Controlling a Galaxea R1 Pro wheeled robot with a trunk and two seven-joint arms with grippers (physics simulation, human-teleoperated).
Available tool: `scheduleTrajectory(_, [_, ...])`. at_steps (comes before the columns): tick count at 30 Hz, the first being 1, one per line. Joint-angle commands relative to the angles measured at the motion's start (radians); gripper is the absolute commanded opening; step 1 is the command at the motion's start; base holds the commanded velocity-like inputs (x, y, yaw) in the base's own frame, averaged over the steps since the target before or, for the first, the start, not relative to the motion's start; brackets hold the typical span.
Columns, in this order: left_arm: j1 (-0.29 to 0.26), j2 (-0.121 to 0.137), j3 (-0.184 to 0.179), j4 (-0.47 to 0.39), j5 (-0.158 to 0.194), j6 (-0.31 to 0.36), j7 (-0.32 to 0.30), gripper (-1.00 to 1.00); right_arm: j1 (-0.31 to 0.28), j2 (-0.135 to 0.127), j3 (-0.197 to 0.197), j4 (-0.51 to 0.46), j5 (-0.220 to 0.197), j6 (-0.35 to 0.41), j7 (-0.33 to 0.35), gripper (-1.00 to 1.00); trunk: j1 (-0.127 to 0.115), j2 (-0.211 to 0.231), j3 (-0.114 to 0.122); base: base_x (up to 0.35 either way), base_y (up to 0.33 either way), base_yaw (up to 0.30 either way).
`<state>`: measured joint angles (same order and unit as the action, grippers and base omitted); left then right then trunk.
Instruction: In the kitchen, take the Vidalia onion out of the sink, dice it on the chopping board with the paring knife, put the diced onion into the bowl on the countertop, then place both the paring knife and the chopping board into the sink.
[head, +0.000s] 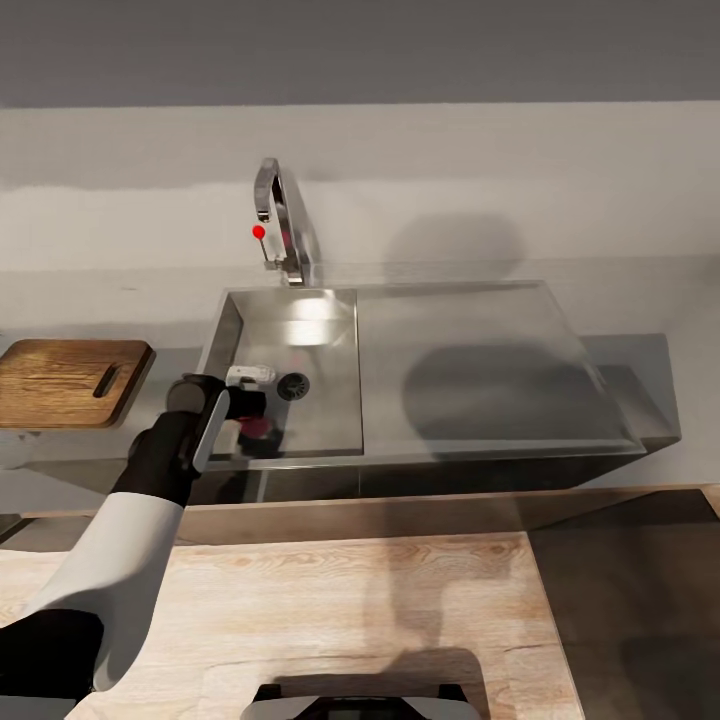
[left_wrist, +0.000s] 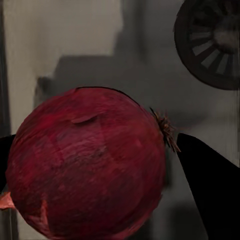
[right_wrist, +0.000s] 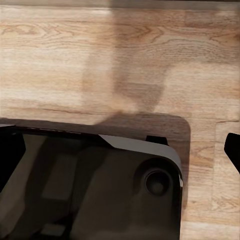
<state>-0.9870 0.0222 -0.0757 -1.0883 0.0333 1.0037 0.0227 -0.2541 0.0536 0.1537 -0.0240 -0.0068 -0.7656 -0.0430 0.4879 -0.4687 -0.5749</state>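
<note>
A dark red onion (left_wrist: 90, 170) lies on the floor of the steel sink (head: 330, 320), near the round drain (head: 293, 385). My left gripper (left_wrist: 91, 140) reaches down into the basin and stands open, one dark finger (left_wrist: 210, 190) on each side of the onion, with a narrow gap on one side. In the head view the onion (head: 258, 432) peeks out under the left gripper (head: 250, 402). The brown chopping board (head: 70, 380) lies on the countertop (head: 640, 355) left of the sink. My right gripper (right_wrist: 120, 140) hangs open above the wood floor. The paring knife and the bowl are out of view.
A chrome tap (head: 280, 215) with a red-knobbed lever rises behind the basin. The flat drainboard (head: 480, 360) extends to the right of the basin. A pale wall stands behind the counter. My base (right_wrist: 100, 190) sits on light wood flooring (head: 350, 600).
</note>
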Motion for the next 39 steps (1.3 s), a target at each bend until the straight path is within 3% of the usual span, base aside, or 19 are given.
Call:
scheduleTrajectory(1, [-0.001, 0.001, -0.003, -0.019, 0.004, 0.004, 0.002, -1.00, -0.001, 0.000, 0.006, 0.001, -0.001, -0.003, -0.005, 1.00, 0.000, -0.001, -0.001, 0.000, 0.000, 0.000])
scheduleTrajectory(6, [-0.001, 0.001, -0.003, -0.040, 0.004, 0.004, 0.002, -1.00, -0.001, 0.000, 0.006, 0.001, -0.001, -0.003, -0.005, 1.00, 0.000, -0.001, -0.001, 0.000, 0.000, 0.000])
scheduleTrajectory(14, [0.000, -0.003, -0.003, -0.172, 0.005, 0.005, 0.003, -1.00, -0.001, 0.000, 0.006, 0.001, -0.001, -0.003, -0.005, 1.00, 0.000, -0.001, -0.001, 0.000, 0.000, 0.000])
scheduleTrajectory(35, [0.000, 0.000, 0.000, -0.327, 0.004, 0.006, 0.004, -1.00, -0.001, -0.001, 0.006, 0.001, -0.001, -0.006, -0.005, 1.00, 0.000, -0.001, -0.001, 0.000, 0.000, 0.000])
scheduleTrajectory(39, [0.000, 0.000, 0.002, -0.389, 0.004, 0.006, 0.005, -1.00, -0.001, -0.001, 0.006, 0.001, -0.001, -0.010, -0.005, 1.00, 0.000, -0.001, -0.001, 0.000, 0.000, 0.000])
